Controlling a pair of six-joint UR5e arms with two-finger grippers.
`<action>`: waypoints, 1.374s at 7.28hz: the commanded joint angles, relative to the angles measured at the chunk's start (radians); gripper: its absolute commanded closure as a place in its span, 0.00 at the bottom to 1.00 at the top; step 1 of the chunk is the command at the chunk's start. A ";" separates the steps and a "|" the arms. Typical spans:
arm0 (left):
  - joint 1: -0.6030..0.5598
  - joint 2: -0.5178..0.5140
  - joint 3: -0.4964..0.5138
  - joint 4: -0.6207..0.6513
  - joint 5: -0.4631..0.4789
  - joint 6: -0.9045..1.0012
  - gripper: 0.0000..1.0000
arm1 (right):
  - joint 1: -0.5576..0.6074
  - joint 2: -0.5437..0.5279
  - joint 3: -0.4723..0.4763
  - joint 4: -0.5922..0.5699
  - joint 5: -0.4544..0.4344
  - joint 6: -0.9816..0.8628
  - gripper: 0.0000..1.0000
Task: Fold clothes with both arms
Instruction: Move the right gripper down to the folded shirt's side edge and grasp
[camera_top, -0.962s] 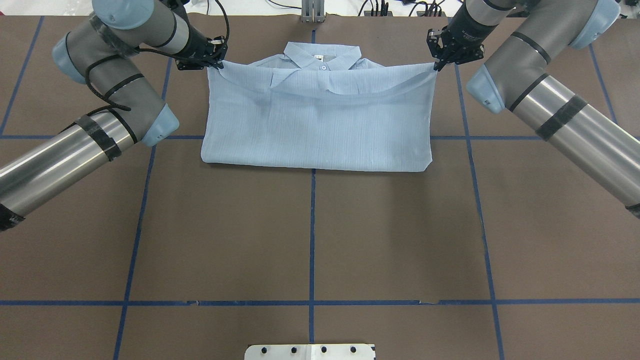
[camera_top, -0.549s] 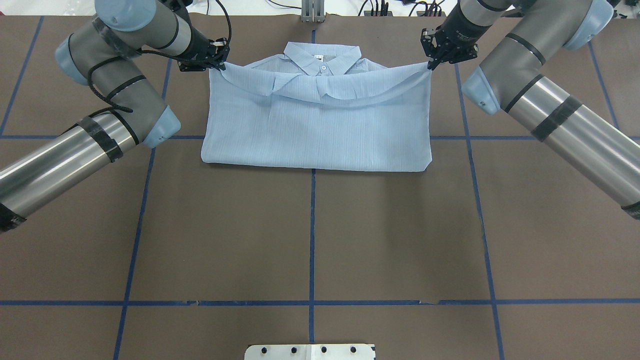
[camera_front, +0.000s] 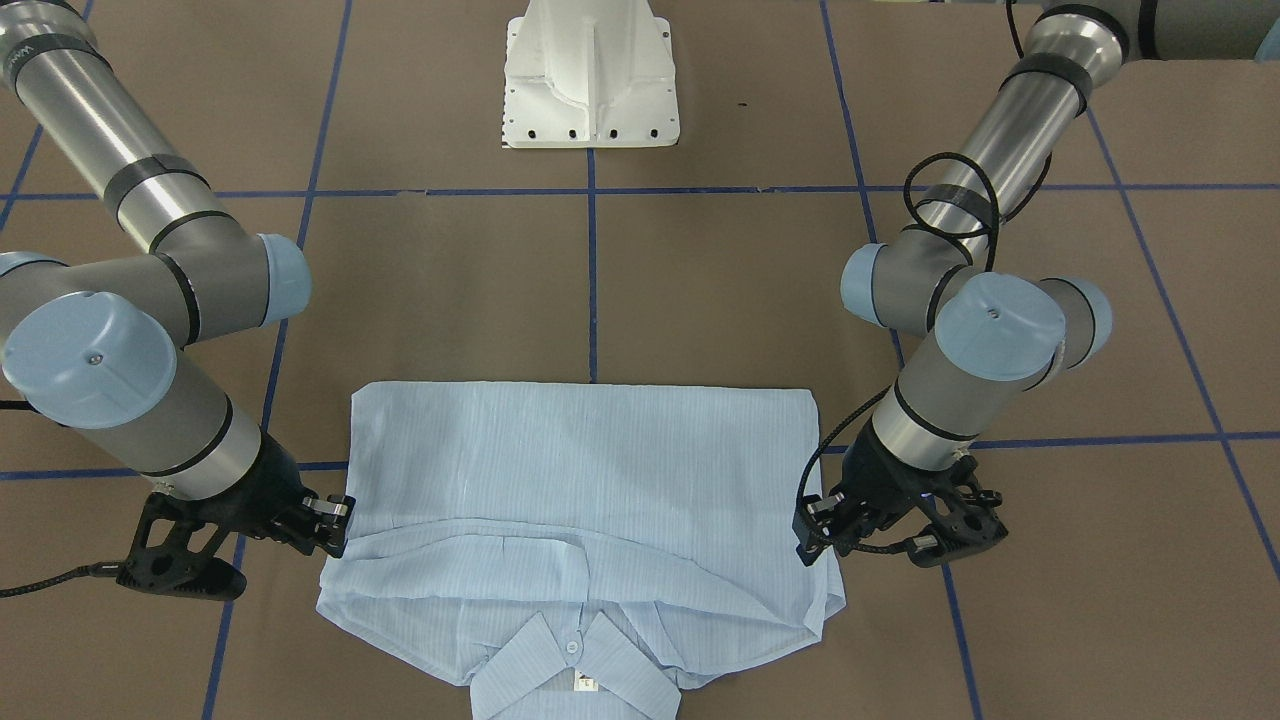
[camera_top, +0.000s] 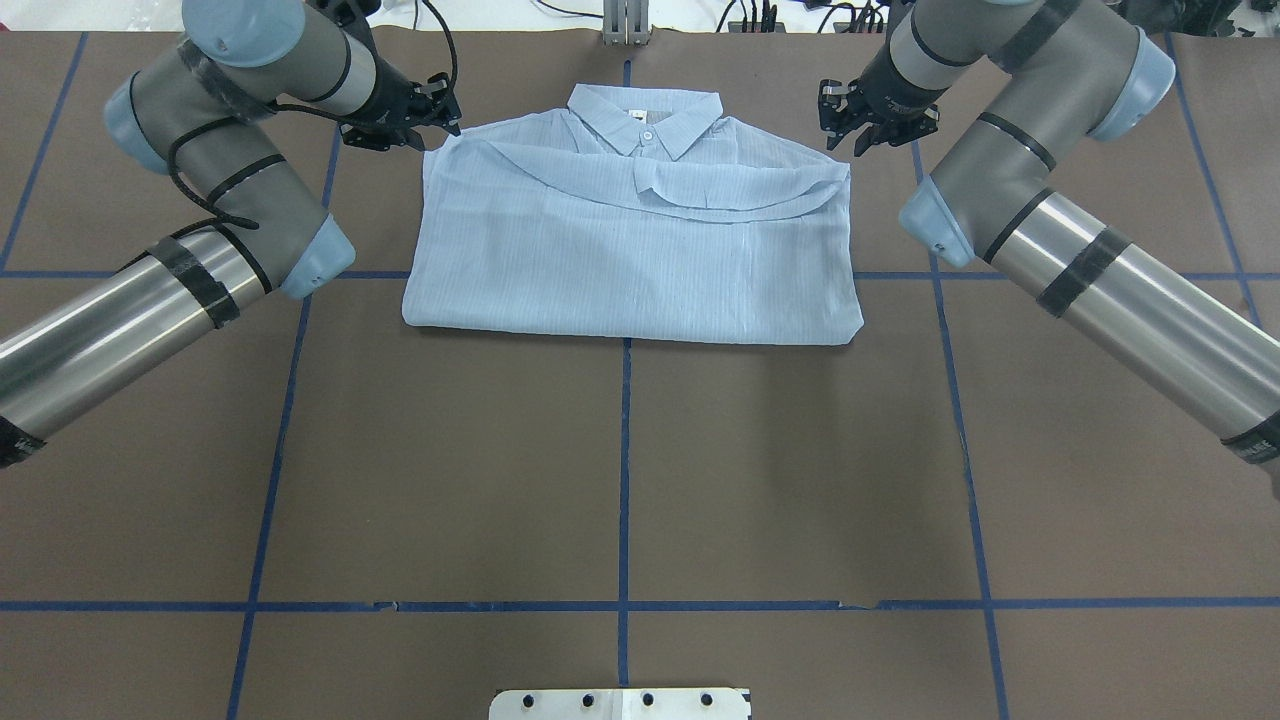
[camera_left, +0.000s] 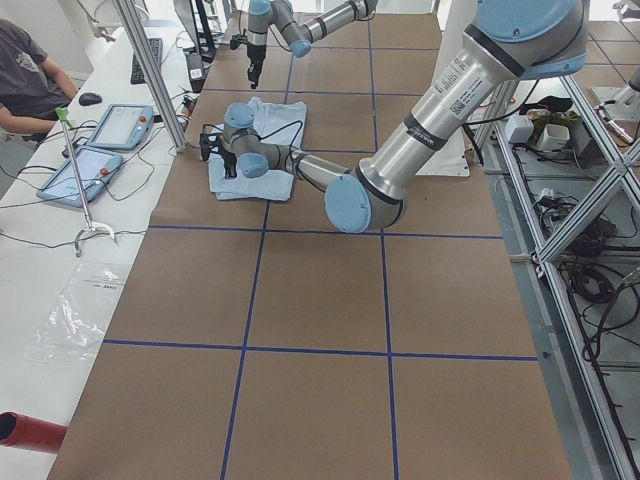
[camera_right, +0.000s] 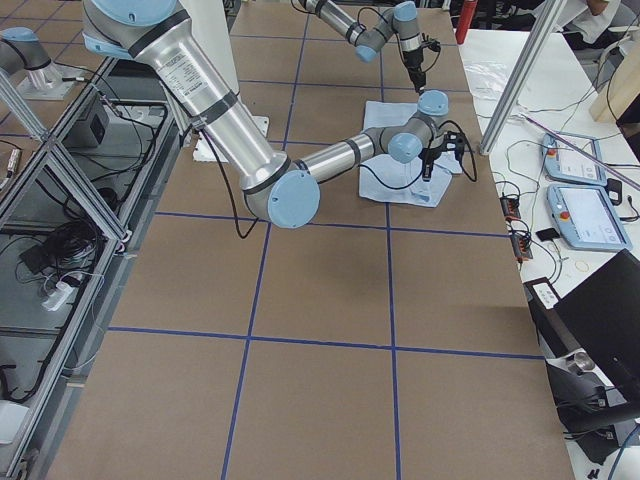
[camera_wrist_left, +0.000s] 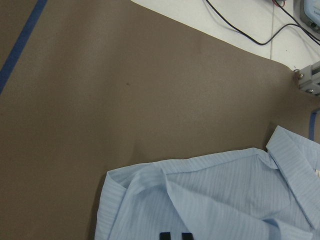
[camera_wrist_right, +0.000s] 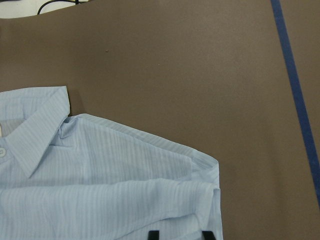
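Observation:
The light blue shirt (camera_top: 630, 260) lies flat at the table's far middle, folded into a wide rectangle, collar (camera_top: 645, 115) toward the far edge. Its folded-over hem rests in a curve just below the collar. My left gripper (camera_top: 443, 112) hangs open just off the shirt's far left corner, clear of the cloth. My right gripper (camera_top: 848, 135) stands open just off the far right corner, also holding nothing. In the front view the shirt (camera_front: 580, 460) lies between the left gripper (camera_front: 812, 530) and the right gripper (camera_front: 335, 520). Each wrist view shows a shirt corner (camera_wrist_left: 210, 200) (camera_wrist_right: 100, 175) below parted fingertips.
Brown table covering with blue tape grid lines (camera_top: 625, 480). The white pedestal base (camera_front: 590, 80) sits at the robot's side. Beyond the far edge run a white bench with tablets (camera_left: 100, 150), cables and a metal post (camera_top: 625, 20). A seated person (camera_left: 30, 70) is at that bench.
Both grippers have let go of the shirt's folded edge. The edge, stretched between them before, now lies slack on the shirt below the collar.

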 joint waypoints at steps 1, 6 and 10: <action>-0.001 0.040 -0.058 0.001 -0.007 0.001 0.00 | -0.024 -0.040 0.045 0.013 0.003 0.002 0.00; -0.002 0.042 -0.096 0.014 -0.008 -0.002 0.00 | -0.216 -0.288 0.301 0.004 -0.033 0.067 0.03; -0.001 0.043 -0.096 0.011 -0.008 -0.002 0.00 | -0.207 -0.289 0.304 0.001 -0.032 0.067 0.44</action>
